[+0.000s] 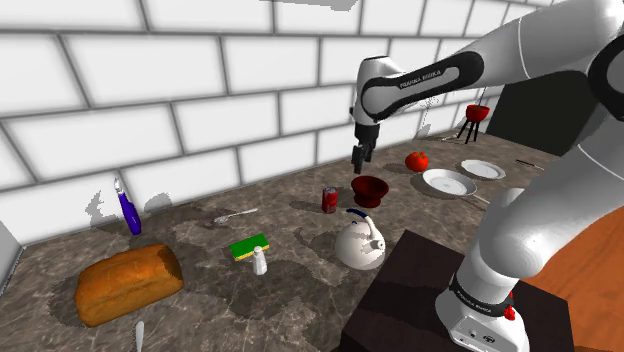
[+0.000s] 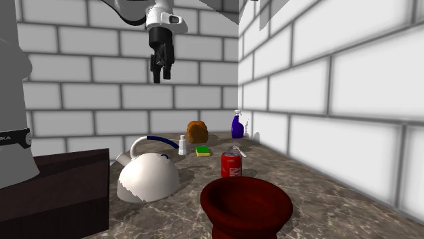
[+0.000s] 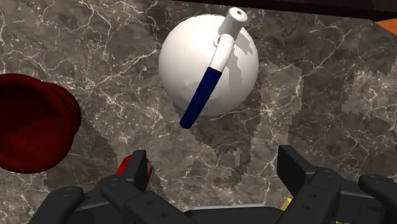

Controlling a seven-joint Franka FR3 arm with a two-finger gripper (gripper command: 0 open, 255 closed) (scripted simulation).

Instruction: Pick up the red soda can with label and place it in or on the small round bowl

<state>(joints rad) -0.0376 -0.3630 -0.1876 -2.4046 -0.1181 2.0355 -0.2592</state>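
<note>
Lettering on the arm (image 1: 420,80): "FRANKA EMIKA", white on its dark forearm band, shoulder view. In the second exterior view, just "KA" shows on another dark band (image 2: 12,138) at the left edge. The red soda can (image 2: 231,164) carries white label marks, unreadable.

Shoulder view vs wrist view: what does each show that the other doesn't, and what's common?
Shoulder view adds: bread loaf, blue spray bottle, green sponge, tomato, white plates and the arm reaching over the counter.
Wrist view adds: the jaws close up, standing apart over bare counter with nothing between them.
Both: white kettle, dark red bowl, red can.
</note>
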